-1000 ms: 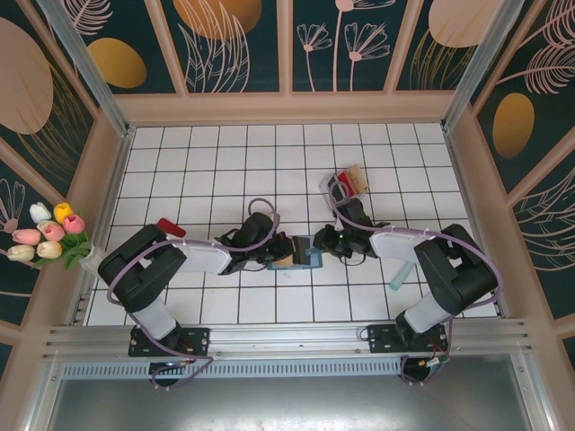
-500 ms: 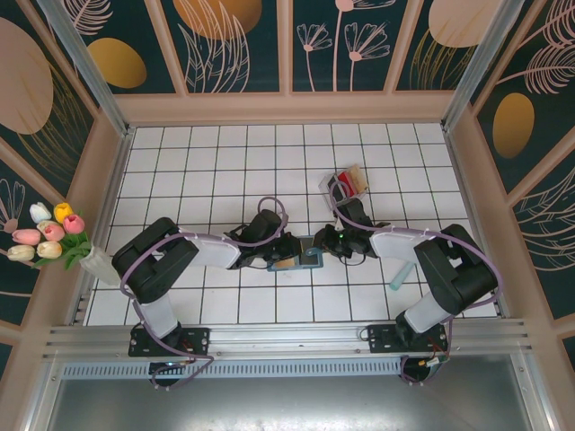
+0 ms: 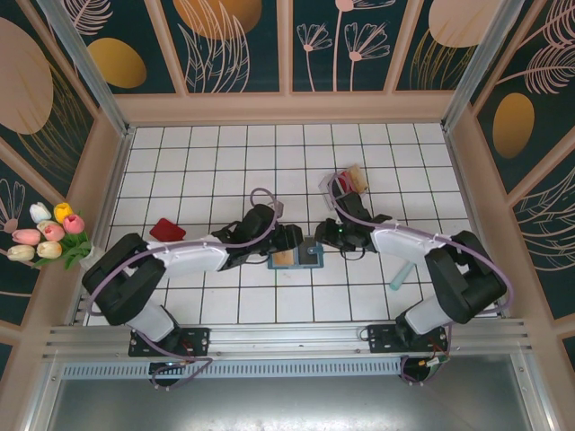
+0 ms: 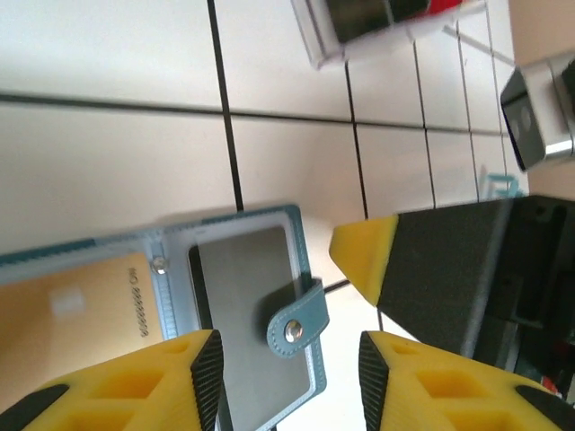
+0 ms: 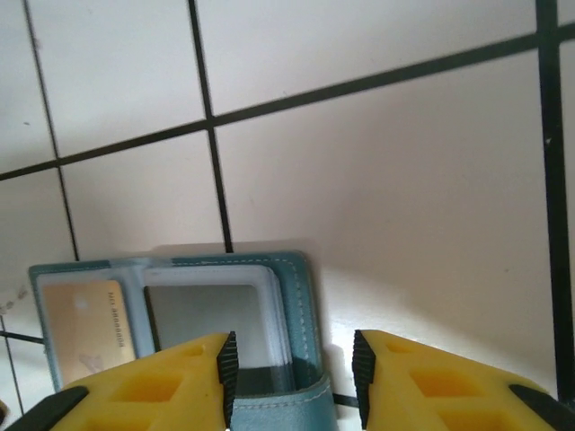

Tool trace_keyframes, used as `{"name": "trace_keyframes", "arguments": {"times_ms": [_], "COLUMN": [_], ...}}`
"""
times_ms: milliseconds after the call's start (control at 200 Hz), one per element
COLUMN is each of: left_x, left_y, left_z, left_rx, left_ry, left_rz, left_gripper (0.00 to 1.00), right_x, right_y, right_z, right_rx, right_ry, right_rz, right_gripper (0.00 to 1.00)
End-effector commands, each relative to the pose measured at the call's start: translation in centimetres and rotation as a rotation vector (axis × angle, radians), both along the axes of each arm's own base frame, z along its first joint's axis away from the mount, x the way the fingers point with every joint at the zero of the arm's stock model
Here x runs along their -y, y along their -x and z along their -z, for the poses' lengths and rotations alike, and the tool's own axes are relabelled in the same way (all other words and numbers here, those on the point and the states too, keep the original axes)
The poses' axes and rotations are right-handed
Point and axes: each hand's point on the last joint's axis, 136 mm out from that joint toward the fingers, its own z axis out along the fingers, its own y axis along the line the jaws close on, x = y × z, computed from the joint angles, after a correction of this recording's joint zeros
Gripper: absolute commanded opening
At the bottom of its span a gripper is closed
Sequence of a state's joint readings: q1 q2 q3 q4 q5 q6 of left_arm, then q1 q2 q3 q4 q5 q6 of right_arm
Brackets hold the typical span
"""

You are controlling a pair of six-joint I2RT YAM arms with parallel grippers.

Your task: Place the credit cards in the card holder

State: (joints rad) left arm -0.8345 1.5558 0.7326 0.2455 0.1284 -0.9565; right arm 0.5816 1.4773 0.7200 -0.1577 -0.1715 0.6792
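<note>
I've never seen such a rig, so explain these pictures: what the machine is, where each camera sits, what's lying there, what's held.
Two robot arms, each ending in a two-finger gripper, stand on a table. One picture looks down from above; the other two come from cameras on the wrists. The left gripper and right gripper meet over an open card holder with a tan card inside. Both look open, holding nothing. A red card lies to the left; a clear rack stands farther back.

The teal card holder lies open flat, tan card in one pocket, red card well apart.
</note>
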Motion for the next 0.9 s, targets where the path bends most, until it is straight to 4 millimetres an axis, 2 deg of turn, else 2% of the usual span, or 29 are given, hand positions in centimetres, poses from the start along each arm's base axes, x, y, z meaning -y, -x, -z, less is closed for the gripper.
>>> {"name": "trace_keyframes", "arguments": {"times_ms": [0,70,130,240,465,555,731,891], "left_x": [-2.8,-3.7,-4.1,-3.7,-3.7,-3.8,-4.5,-5.0], "left_y": [0.0,0.0,0.0,0.1,0.6,0.8,1.2,1.5], "left_z": [1.5,2.2,2.7,3.2,5.6,6.4,7.7,8.8], "left_rx": [0.009,-0.014,-0.035,-0.058,-0.122,-0.142,-0.174,-0.194], "left_ry": [-0.109,-0.133,-0.135,-0.107,-0.133,-0.142,-0.171,-0.203], "left_rz": [-0.080,-0.124,-0.142,-0.128,-0.128,-0.131,-0.149,-0.154], "left_gripper": [0.45,0.39,0.34,0.26,0.18,0.17,0.16,0.14], "right_x": [-0.9,-2.0,-3.1,-5.2,-7.4,-7.2,-5.6,-3.7], "right_y": [0.2,0.5,0.9,1.7,3.0,3.1,3.4,3.2], "right_z": [-2.1,-2.6,-2.8,-2.7,-0.5,0.4,2.3,2.0], "right_rx": [0.048,0.067,0.071,0.053,0.002,-0.009,-0.039,-0.020], "right_ry": [-0.005,0.002,0.003,-0.037,0.067,0.144,0.309,0.394], "right_rz": [-0.036,-0.069,-0.108,-0.159,-0.205,-0.184,-0.118,-0.054], "right_gripper": [0.40,0.40,0.30,0.23,0.15,0.15,0.13,0.13]}}
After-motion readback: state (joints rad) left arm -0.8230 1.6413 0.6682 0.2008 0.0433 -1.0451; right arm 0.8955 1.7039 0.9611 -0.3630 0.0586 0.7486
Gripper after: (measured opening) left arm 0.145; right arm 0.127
